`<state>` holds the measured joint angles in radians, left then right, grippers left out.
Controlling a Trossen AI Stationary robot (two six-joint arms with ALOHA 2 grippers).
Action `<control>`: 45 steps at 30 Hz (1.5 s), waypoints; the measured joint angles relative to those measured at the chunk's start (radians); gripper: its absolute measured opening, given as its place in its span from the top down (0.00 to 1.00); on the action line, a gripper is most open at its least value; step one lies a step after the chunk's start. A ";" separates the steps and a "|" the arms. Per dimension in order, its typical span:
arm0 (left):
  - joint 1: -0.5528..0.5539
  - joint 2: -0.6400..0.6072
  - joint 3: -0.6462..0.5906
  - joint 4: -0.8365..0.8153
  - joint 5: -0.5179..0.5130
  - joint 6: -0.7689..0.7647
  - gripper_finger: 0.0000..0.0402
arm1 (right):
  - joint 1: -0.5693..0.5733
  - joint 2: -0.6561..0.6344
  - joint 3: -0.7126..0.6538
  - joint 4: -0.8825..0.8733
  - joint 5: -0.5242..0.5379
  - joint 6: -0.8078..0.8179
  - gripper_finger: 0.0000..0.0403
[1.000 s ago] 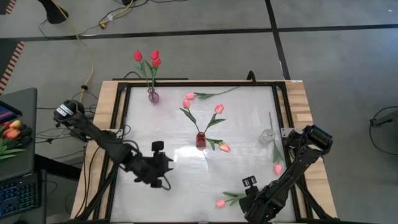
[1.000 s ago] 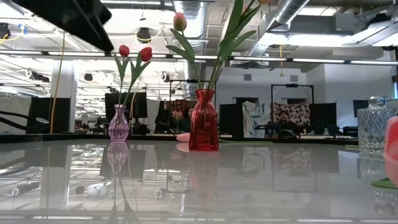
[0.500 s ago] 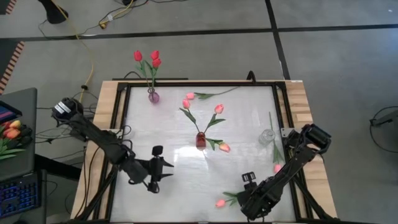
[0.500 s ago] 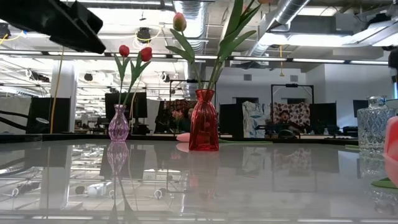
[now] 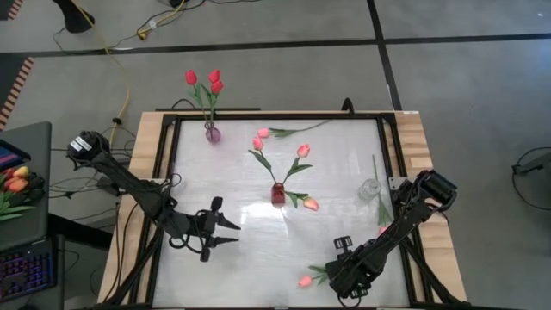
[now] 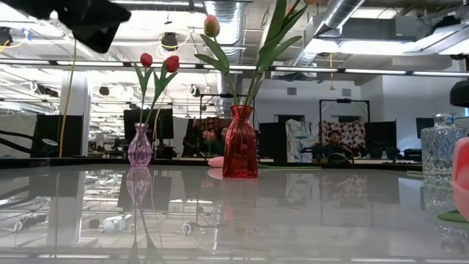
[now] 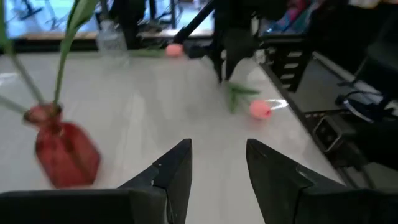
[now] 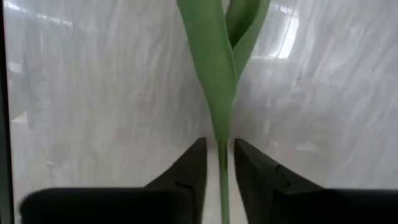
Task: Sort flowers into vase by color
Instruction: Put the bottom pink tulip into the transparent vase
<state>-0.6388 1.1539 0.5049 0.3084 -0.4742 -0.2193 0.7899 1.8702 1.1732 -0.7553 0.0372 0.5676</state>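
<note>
Right wrist view: a thin green stem (image 8: pixel 222 174) runs straight between the right gripper (image 8: pixel 220 163)'s two dark fingers, widening ahead into long green leaves on the white table (image 8: pixel 93 93). The fingers sit narrowly either side of the stem, nearly touching it; whether they pinch it I cannot tell. From above, this pink tulip (image 5: pixel 306 280) lies near the table's front edge, its head just beside the right gripper (image 5: pixel 343 277).

The left gripper (image 5: pixel 225 233) hovers over bare table left of centre, its fingers spread and empty.

There are three vases: a purple vase (image 5: pixel 212 133) with three red tulips (image 5: pixel 207 82), a red vase (image 5: pixel 278 195) with three pink tulips (image 5: pixel 280 148), and a clear vase (image 5: pixel 370 187). Three pink tulips lie loose on the table.
</note>
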 joint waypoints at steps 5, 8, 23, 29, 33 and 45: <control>0.000 0.002 0.000 0.024 0.017 0.036 0.65 | -0.007 -0.007 -0.001 0.005 0.004 0.000 0.94; 0.000 0.002 0.000 0.023 0.017 0.036 0.65 | -0.003 -0.039 -0.002 0.011 0.058 -0.002 0.96; 0.046 0.002 0.000 0.052 0.018 0.039 0.65 | 0.218 -0.585 -0.170 -0.050 0.961 0.296 0.95; 0.068 0.002 0.000 0.057 0.066 0.023 0.65 | 0.235 -0.704 -0.183 -0.174 1.238 0.344 0.95; 0.069 0.002 0.000 0.057 0.077 0.015 0.65 | 0.188 -0.756 -0.183 -0.199 1.253 0.289 0.95; 0.069 0.002 0.001 0.050 0.076 0.022 0.65 | 0.044 -0.910 -0.183 -0.387 1.249 0.265 0.95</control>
<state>-0.5697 1.1561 0.5056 0.3587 -0.3977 -0.1976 0.8336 0.9603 0.9901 -1.1426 1.2864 0.8329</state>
